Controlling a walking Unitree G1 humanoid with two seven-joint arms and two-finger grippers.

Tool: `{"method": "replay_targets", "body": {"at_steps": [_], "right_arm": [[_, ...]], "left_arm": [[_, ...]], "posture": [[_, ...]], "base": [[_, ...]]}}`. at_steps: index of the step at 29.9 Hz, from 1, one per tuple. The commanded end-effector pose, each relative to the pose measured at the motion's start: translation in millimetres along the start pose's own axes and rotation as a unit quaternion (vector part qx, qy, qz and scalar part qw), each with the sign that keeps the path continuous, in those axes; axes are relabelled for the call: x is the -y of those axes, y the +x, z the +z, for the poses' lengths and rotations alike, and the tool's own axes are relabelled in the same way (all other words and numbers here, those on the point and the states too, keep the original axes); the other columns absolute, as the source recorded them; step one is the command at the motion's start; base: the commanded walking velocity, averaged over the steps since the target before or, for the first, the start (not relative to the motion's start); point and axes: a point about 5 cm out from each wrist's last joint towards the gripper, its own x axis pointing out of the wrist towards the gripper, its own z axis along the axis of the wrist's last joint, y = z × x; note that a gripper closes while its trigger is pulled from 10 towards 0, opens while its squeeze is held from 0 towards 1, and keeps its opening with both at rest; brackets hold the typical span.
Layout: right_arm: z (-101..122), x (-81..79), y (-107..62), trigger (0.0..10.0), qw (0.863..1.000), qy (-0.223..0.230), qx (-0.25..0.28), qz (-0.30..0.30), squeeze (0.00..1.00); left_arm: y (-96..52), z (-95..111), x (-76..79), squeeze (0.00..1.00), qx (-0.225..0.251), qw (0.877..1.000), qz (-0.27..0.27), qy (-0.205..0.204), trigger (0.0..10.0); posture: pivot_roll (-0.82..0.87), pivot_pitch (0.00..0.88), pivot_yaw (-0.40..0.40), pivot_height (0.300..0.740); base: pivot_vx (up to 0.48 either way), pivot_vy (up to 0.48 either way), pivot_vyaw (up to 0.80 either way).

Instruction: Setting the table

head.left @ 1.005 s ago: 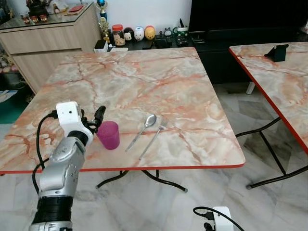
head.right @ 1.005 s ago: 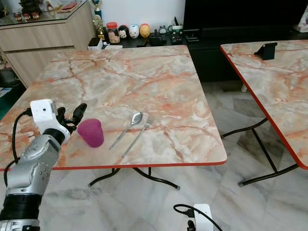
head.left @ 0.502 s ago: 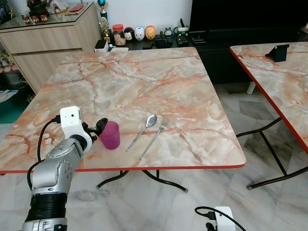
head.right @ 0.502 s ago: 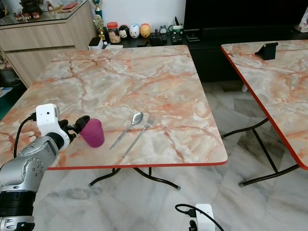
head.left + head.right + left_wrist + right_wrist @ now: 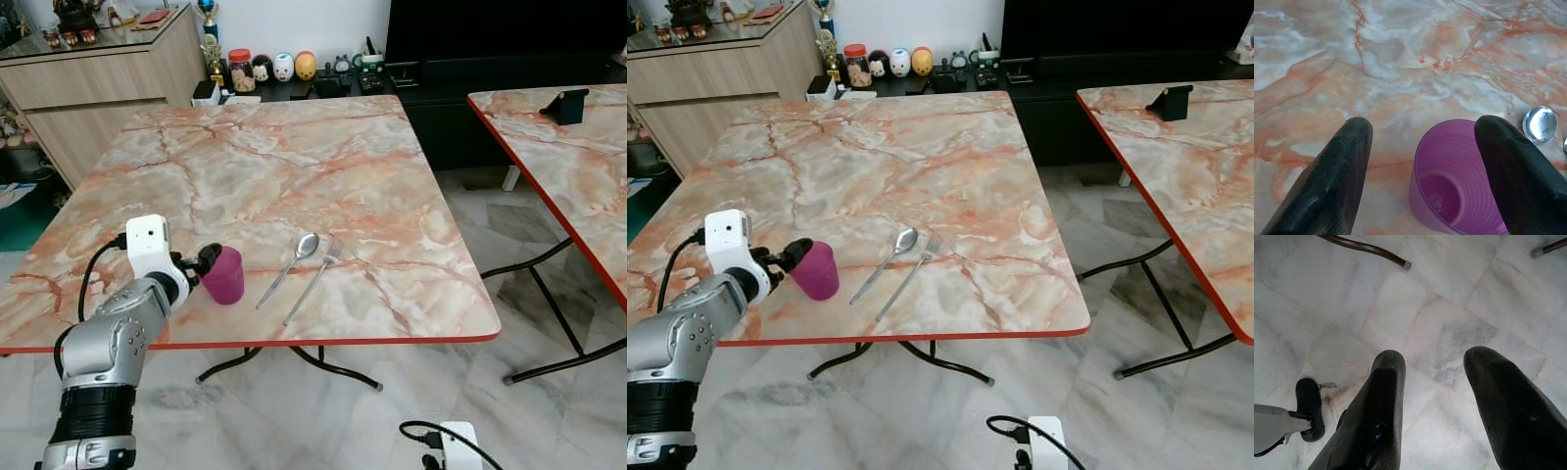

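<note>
Purple cup [image 5: 224, 274] stands upright on the marble table [image 5: 294, 166], near the table's front edge and toward its front left corner. It is open at the top, ribbed inside and holds nothing that can be seen. The left gripper [image 5: 205, 262] reaches over the front left part of the table to the cup's left side; its two black fingers [image 5: 1337, 181] are spread wide, one passing each side of the cup's rim, and in the left wrist view a gap shows between the cup and the finger on one side, while the other finger lies close against the rim, though contact there cannot be told. The cup still rests on the table.

Just right of the cup a spoon [image 5: 291, 262] and a fork [image 5: 315, 278] lie side by side, near each other but apart, both slanting with their heads toward the table's far right and their handles toward the front edge.

The right gripper [image 5: 1432, 382] hangs low with its fingers parted and bare, above a pale tiled floor [image 5: 1459, 333] beside a table leg [image 5: 1369, 249].

A second marble table [image 5: 578, 166] stands to the right
</note>
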Motion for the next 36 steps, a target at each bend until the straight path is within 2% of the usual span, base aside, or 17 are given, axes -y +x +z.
{"method": "replay_targets", "body": {"at_steps": [1, 36], "right_arm": [[-2, -2.1, -0.1, 10.0, 1.0, 0.004, -0.006, 0.001, 0.0], [-4, -4.3, -0.5, 10.0, 1.0, 0.004, -0.007, 0.003, 0.0]], "left_arm": [[0.0, 7, 0.0, 0.0, 0.005, 1.0, 0.009, 0.014, 10.0], [3.2, -10, 4.3, 0.0, -0.034, 0.999, 0.015, 0.021, 10.0]], "posture": [[-0.04, 0.0, 0.066, 0.74], [-0.04, 0.0, 0.067, 0.74]], "base": [[0.0, 0.0, 0.0], [0.0, 0.0, 0.0]]}}
